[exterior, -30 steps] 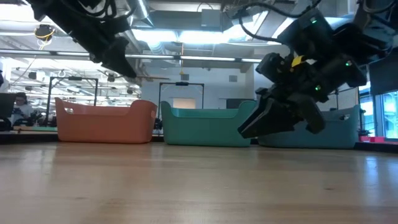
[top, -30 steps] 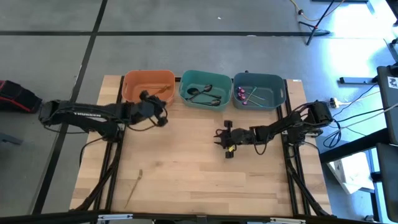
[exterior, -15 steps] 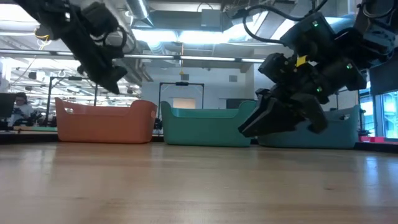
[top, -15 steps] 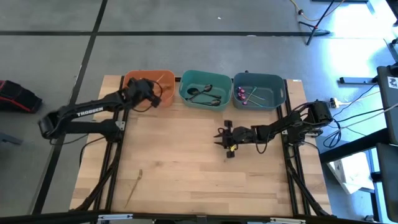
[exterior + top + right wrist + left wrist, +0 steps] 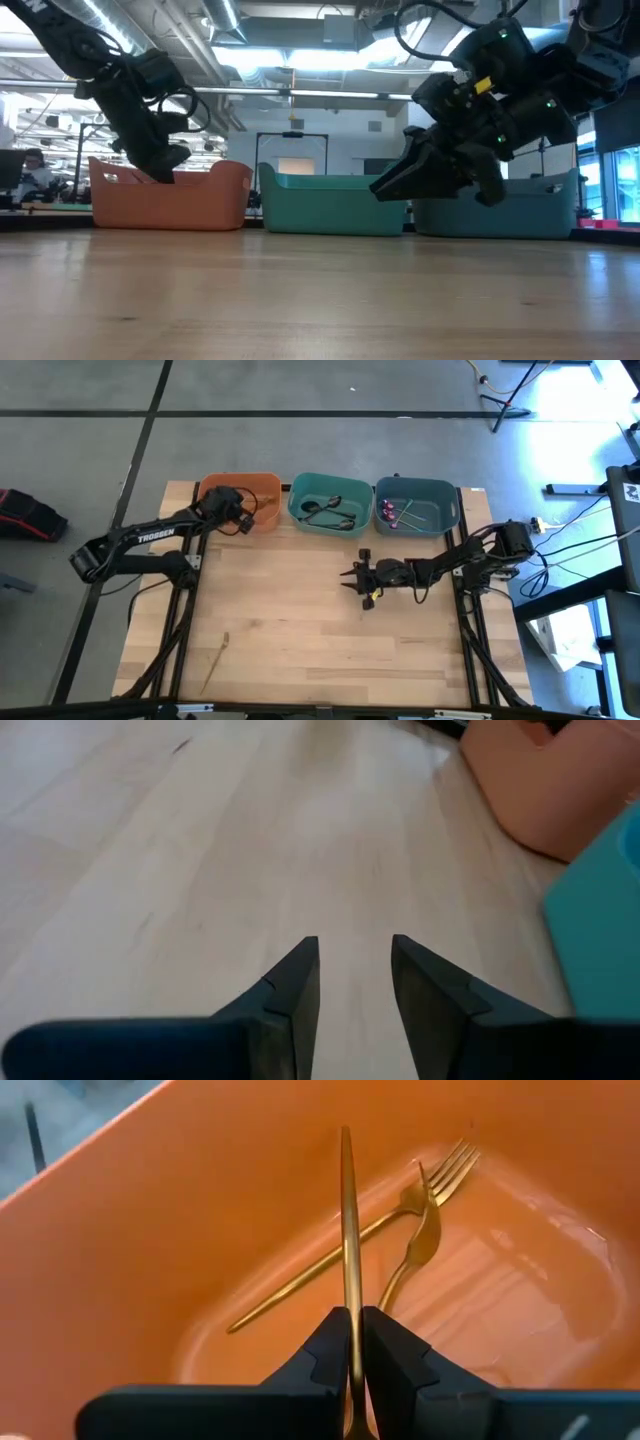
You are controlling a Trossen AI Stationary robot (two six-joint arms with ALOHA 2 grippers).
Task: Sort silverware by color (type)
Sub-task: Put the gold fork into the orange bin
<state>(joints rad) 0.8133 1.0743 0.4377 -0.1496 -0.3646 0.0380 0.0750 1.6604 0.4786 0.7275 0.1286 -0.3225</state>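
Observation:
My left gripper (image 5: 222, 498) hangs over the orange bin (image 5: 262, 488), shut on a slim gold piece of silverware (image 5: 345, 1210). Two gold forks (image 5: 425, 1210) lie on that bin's floor. My right gripper (image 5: 352, 582) is open and touches nothing; it hovers above the bare table right of the middle, and the low view shows it (image 5: 385, 188) off the surface. Dark pieces (image 5: 330, 510) lie in the teal bin and purple ones (image 5: 398, 512) in the blue-grey bin. One more gold piece (image 5: 220, 652) lies flat on the table near the near-left corner. My left gripper pinches the gold piece's thin handle (image 5: 348, 1295) between its two fingers. The fingers slant down into the orange bin from its near side, and the handle runs along them and juts out past the fingertips. The piece is lifted clear of the bin's floor; its other end is hidden behind the fingers.
The three bins stand side by side along the table's far edge: orange, teal (image 5: 300, 488), blue-grey (image 5: 450, 500). Bare wood spreads across the middle and near side. Cables and stands lie on the floor beyond the right edge.
My left gripper has shifted left and toward the far edge and come down over the orange bin, carrying the gold piece. My right gripper has shifted slightly toward the table's left and risen a little, still open.

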